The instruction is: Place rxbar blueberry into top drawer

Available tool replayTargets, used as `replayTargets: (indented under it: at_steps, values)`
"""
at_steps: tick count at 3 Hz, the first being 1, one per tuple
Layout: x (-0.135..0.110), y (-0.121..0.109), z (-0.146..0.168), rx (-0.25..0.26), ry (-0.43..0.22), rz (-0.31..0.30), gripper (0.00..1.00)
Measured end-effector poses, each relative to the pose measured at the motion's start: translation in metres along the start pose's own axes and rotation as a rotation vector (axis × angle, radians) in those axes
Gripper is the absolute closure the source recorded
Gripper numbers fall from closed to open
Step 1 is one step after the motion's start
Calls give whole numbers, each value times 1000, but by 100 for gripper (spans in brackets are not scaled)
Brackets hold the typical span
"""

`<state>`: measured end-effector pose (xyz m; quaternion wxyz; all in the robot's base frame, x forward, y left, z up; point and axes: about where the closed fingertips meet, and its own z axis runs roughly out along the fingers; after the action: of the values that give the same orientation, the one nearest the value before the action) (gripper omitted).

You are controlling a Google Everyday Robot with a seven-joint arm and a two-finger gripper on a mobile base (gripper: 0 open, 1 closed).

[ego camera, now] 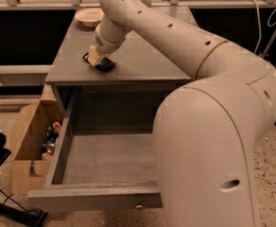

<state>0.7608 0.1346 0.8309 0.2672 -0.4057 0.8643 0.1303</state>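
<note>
The gripper was down on the worktop near its front-left corner, tip touching the rxbar blueberry. Whether it had hold of the bar or merely stood open over it could not be told. The bar lay flat on the worktop, not yet lifted. Below the front edge the top drawer stood pulled out with nothing visible inside. By my reading, the opening was done, while the carry and the release were left.

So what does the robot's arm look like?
The arm is fat, round and creamy white, with smooth curved joints and little dark holes along it. Its gripper, down at the cabinet top, is a small tan block. No cables show on it.
</note>
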Motion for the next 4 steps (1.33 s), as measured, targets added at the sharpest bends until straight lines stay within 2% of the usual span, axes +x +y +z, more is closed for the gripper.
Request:
replayTargets:
  at_steps: [1, 2, 3, 4]
  values:
    - [0, 0, 0, 0, 0, 0, 100]
    - [-6, -5, -10, 0, -5, -24, 100]
    - [-6, -15, -53, 38, -12, -59, 100]
    - [0, -14, -123, 78, -74, -76, 100]
